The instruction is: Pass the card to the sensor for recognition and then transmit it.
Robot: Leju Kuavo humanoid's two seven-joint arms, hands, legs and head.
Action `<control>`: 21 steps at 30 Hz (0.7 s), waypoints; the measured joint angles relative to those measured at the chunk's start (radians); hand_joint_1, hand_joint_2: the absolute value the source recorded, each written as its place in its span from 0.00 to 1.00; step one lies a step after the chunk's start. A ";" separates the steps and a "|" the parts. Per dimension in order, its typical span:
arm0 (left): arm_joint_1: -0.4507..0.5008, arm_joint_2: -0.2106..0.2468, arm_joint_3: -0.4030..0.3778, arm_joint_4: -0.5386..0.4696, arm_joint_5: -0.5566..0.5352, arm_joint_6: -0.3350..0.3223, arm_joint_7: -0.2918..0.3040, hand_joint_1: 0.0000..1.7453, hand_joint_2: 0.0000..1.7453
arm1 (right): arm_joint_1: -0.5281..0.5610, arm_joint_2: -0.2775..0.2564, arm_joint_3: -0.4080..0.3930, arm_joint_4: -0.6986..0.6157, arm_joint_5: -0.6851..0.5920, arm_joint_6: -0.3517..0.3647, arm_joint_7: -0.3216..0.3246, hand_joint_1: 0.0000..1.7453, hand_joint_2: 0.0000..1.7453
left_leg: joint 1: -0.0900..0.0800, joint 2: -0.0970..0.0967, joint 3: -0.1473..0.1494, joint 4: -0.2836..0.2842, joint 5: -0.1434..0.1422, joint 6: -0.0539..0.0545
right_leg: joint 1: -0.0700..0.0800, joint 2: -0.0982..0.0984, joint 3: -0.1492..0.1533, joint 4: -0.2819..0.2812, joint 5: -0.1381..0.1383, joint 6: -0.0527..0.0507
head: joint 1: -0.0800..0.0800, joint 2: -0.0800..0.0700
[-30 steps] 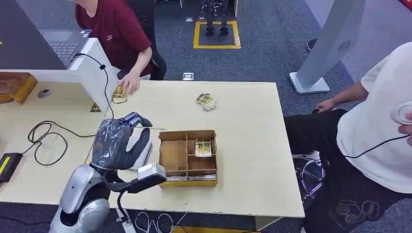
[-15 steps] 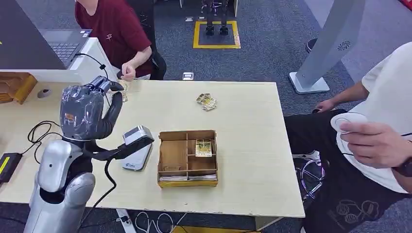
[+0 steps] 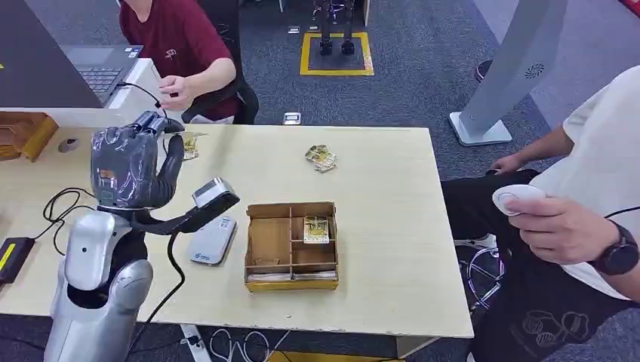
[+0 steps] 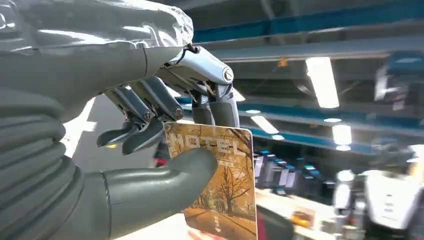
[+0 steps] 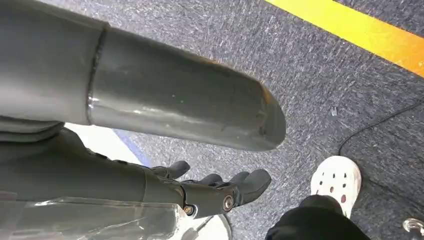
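Card [image 4: 217, 182] in hand, the robot has its left arm lifted over the far left part of the table [image 3: 377, 173], well above the surface. Its left hand [image 3: 132, 166] grips a hotel key card printed with an autumn tree scene, thumb pressed across one face and the fingers [image 4: 145, 127] hooked behind the top edge, so most of the card sticks out free of the hand. That looks deliberate: the exposed part is what someone else could take hold of. From the head view the card itself is hard to make out behind the plastic-covered hand.

The sensor [image 3: 211, 240], a flat grey-white reader, lies on the table just beside the cardboard tray [image 3: 292, 245], below and to the side of the raised hand and well apart from it. So I judge the scanning part is behind us and the handover is the step in hand. A person in a dark red shirt [image 3: 177, 38] sits at the table's far edge with a hand [image 3: 175, 90] lifted near the robot's fingers, not touching the card as far as I can tell.

More cards sit in one tray compartment [image 3: 315, 228], with a loose stack [image 3: 321, 157] further off.

The right hand [image 5: 210, 187] hangs low over the carpet, fingers loosely spread, holding nothing
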State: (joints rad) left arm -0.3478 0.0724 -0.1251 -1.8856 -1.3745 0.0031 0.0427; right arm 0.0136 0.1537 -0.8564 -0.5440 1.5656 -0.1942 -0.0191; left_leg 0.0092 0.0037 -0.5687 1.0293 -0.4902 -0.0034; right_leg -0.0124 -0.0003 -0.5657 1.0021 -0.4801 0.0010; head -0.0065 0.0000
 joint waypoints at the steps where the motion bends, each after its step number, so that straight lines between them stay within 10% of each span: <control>1: -0.003 -0.008 0.003 0.016 -0.012 0.000 0.002 1.00 1.00 | -0.002 0.000 0.006 0.000 0.000 0.003 0.001 0.00 0.00 | 0.000 0.000 0.000 0.000 0.000 0.000 | 0.000 0.000 0.000 0.000 0.000 0.000 | 0.000 0.000; 21: -0.017 -0.106 0.048 0.166 -0.098 0.009 0.014 1.00 1.00 | -0.016 0.000 0.047 0.002 0.000 -0.001 0.009 0.00 0.00 | 0.000 0.000 0.000 0.001 0.000 0.000 | 0.000 0.000 0.000 0.000 0.001 0.000 | 0.000 0.000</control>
State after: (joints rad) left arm -0.3648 -0.0332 -0.0767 -1.7197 -1.4729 0.0118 0.0565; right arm -0.0023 0.1537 -0.8095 -0.5421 1.5656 -0.1949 -0.0103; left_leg 0.0092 0.0037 -0.5688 1.0298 -0.4902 -0.0034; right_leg -0.0124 -0.0002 -0.5657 1.0021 -0.4796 0.0013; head -0.0065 -0.0004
